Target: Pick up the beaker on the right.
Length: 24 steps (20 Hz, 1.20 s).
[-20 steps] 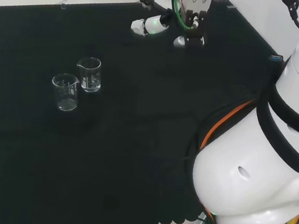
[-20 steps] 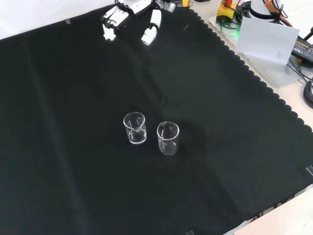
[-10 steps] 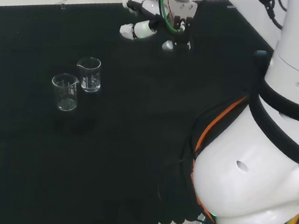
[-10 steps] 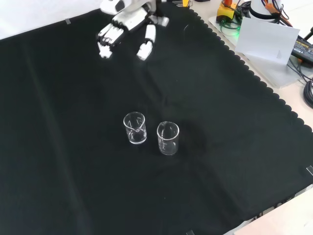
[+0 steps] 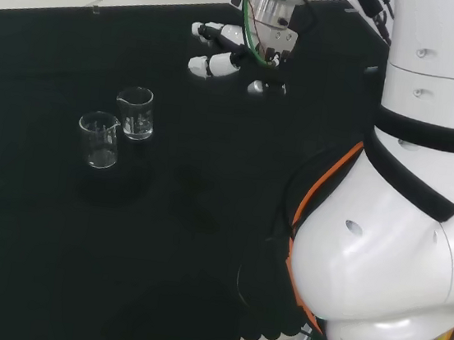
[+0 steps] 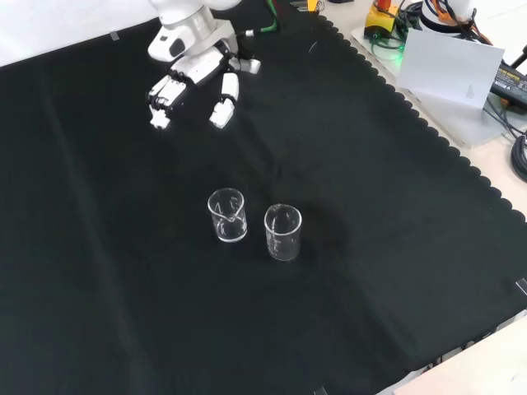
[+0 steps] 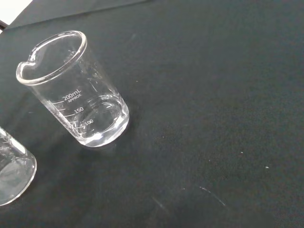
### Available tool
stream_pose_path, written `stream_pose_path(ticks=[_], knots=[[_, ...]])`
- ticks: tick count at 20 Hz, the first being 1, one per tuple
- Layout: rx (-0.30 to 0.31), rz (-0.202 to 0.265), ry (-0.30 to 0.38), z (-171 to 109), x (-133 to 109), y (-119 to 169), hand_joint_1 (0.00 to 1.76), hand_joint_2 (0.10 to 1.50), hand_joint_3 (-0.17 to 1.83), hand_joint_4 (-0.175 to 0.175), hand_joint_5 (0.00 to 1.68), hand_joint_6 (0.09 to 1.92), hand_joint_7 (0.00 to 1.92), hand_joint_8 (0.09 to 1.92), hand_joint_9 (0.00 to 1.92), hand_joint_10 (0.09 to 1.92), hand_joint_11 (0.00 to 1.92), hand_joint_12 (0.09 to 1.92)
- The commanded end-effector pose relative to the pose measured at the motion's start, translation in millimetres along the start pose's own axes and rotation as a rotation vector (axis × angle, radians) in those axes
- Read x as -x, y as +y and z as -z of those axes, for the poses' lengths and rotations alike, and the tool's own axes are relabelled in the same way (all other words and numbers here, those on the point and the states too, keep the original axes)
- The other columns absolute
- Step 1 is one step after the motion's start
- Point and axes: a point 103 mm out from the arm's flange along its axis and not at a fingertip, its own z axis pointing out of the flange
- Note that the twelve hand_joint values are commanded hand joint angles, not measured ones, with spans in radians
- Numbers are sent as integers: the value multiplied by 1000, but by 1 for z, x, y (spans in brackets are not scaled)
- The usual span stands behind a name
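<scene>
The beaker on the right (image 5: 135, 112) of the head view is a clear glass one that stands upright on the black cloth (image 5: 52, 248). A second beaker (image 5: 99, 139) stands just beside it, to its left and a little nearer to the camera; the two seem not to touch. The hand (image 5: 225, 50) hangs above the cloth, farther back and to the right of both glasses, well apart from them. Its fingers are stretched out toward the left and hold nothing. The big white links of the arm (image 5: 396, 207) fill the right side of this view.

In the front view the two beakers stand near the middle of the cloth (image 6: 395, 247), side by side with a small gap between them. Going by the quarter turn between the cameras, the task's beaker (image 6: 282, 232) is the left one here, and the other beaker (image 6: 227, 215) is at its right. The hand (image 6: 193, 74) is at the top of the view, well apart from them, with the fingers relaxed and spread, pointing down toward the cloth, and the thumb set aside.

In the wrist view one beaker (image 7: 76, 95) stands upright and holds a little clear liquid, with a spout on its rim and printed marks on its wall. A part of the other beaker (image 7: 12, 173) shows at the edge, near it on the cloth (image 7: 213, 95).
</scene>
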Motion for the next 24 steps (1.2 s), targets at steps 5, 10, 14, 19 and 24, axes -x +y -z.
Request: stream_pose_path(ticks=[5,10,14,19,24], knots=[[-58,132,144,-33,11,19,589,849,405,-10,139,87,129,553,246,678,0,1206],[-78,174,219,-47,16,19,670,766,471,-10,150,87,156,545,295,659,0,1223],[-69,199,257,-56,15,20,748,675,534,-10,157,87,194,547,319,649,0,1248],[-66,227,300,-70,6,28,806,581,644,-13,193,87,228,559,336,646,0,1266],[-80,242,301,-84,-3,37,806,537,672,-13,179,87,196,552,306,641,0,1247]])
